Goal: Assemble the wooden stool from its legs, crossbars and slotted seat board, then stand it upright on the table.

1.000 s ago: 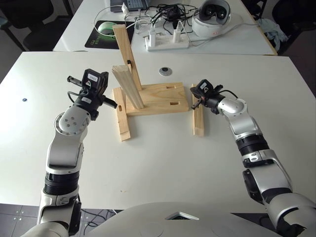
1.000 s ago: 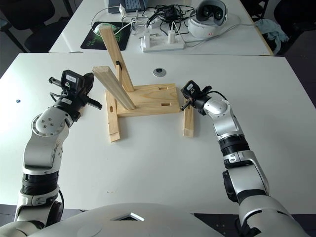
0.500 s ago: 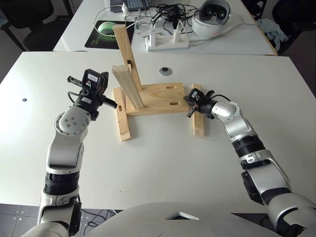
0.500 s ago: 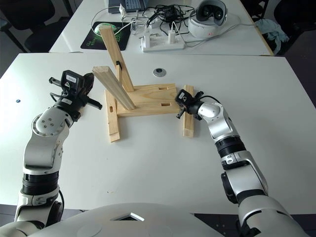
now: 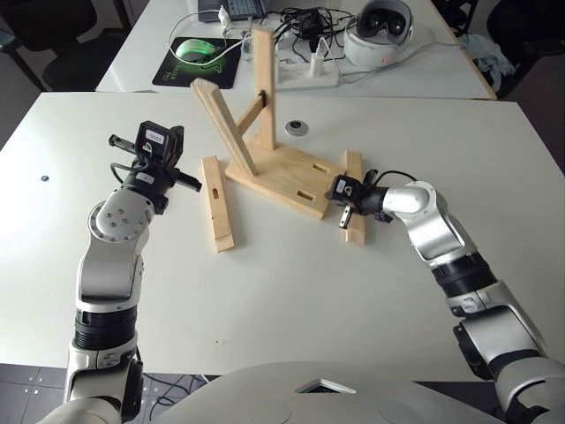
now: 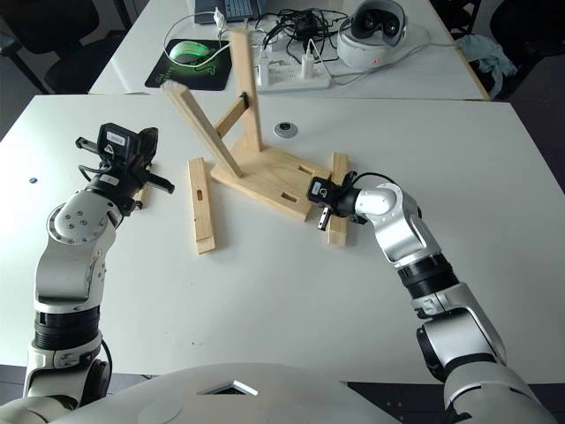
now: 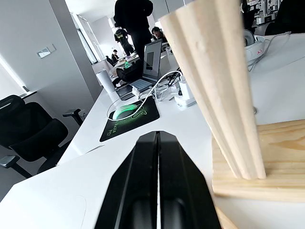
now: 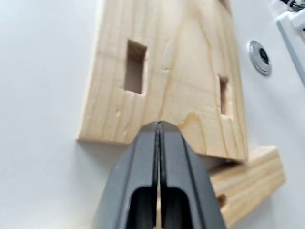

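- White table (image 5: 265, 300) stretches ahead, with the stool parts lying past its middle toward 12 o'clock.
- Right claw (image 8: 158, 125) is pinched together with nothing between its fingers, its tip against the seat board (image 5: 281, 175) at the 4 o'clock end.
- Right-hand loose bar (image 5: 353, 162) lies flat against that same end. Its long axis runs 12 to 6, and its middle passes under the claw.
- Seat board has its long axis running 10 to 4 o'clock, with two open slots near the 4 o'clock end.
- Left-hand loose bar (image 5: 217, 208) lies flat at 9 o'clock of the board, just apart from it. It also runs roughly 12 to 6, with one slot face up.
- Left claw (image 7: 158, 137) is closed on nothing, held above the table at 9 o'clock of that bar.
- At the board's 10 o'clock end an upright leg (image 5: 262, 88) rises nearly straight, and a leaning leg (image 5: 223, 126) tilts toward 10 o'clock. A short crossbar (image 5: 251, 112) joins the two.
- Round metal cap (image 5: 296, 129) sits in the table at 12 o'clock of the board.
- Farther off, a second table (image 5: 424, 75) holds a mouse pad (image 5: 199, 57), a power strip (image 5: 309, 78) and a headset (image 5: 380, 31).
- Half a second ago the board lay square across the table, its left end beside the left-hand bar. Since then its right end has swung toward the robot, it has come away from that bar, and the right claw has followed.
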`<control>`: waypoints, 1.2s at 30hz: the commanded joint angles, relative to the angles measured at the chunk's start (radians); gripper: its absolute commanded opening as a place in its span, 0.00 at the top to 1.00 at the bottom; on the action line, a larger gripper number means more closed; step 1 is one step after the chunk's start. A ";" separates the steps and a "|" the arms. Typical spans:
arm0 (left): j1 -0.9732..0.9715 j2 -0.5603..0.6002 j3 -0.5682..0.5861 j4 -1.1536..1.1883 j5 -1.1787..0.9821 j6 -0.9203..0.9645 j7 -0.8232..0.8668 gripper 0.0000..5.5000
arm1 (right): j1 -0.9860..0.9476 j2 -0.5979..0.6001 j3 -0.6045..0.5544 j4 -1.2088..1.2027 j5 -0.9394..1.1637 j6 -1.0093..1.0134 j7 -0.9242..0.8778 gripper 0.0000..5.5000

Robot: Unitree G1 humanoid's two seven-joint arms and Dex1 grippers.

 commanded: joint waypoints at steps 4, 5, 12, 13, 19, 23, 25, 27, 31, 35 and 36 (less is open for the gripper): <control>-0.011 0.027 0.012 0.023 0.004 -0.010 -0.018 1.00 | 0.121 0.032 0.080 -0.201 0.045 0.190 0.032 1.00; -0.016 0.029 0.011 0.026 0.004 -0.012 -0.021 1.00 | 0.124 0.036 0.086 -0.214 0.046 0.203 0.024 1.00; -0.033 0.036 0.008 0.038 0.001 -0.014 -0.033 1.00 | 0.137 0.057 0.099 -0.240 0.052 0.239 -0.021 1.00; -0.032 0.036 0.008 0.037 0.001 -0.014 -0.034 1.00 | 0.137 0.055 0.100 -0.239 0.052 0.237 -0.025 1.00; -0.033 0.036 0.005 0.049 0.002 -0.017 -0.038 1.00 | 0.139 0.058 0.098 -0.264 0.060 0.228 -0.041 1.00; -0.033 0.021 0.011 0.068 -0.014 -0.008 -0.038 1.00 | 0.118 0.122 0.036 -0.311 0.101 0.200 -0.099 1.00; -0.039 0.008 0.029 0.075 -0.034 0.000 -0.032 1.00 | 0.104 0.147 0.004 -0.334 0.130 0.201 -0.119 1.00; -0.045 0.013 0.041 0.088 -0.039 -0.008 -0.029 0.96 | 0.086 0.162 -0.031 -0.362 0.150 0.213 -0.136 0.96; -0.058 0.044 0.089 0.173 -0.040 -0.029 -0.030 0.87 | 0.062 0.169 -0.110 -0.424 0.193 0.253 -0.168 0.84; -0.081 0.066 0.163 0.326 -0.063 -0.004 -0.019 0.76 | 0.072 0.204 -0.209 -0.463 0.257 0.320 -0.227 0.73; -0.088 0.062 0.175 0.364 -0.075 0.001 -0.020 0.73 | 0.093 0.212 -0.228 -0.465 0.267 0.328 -0.244 0.70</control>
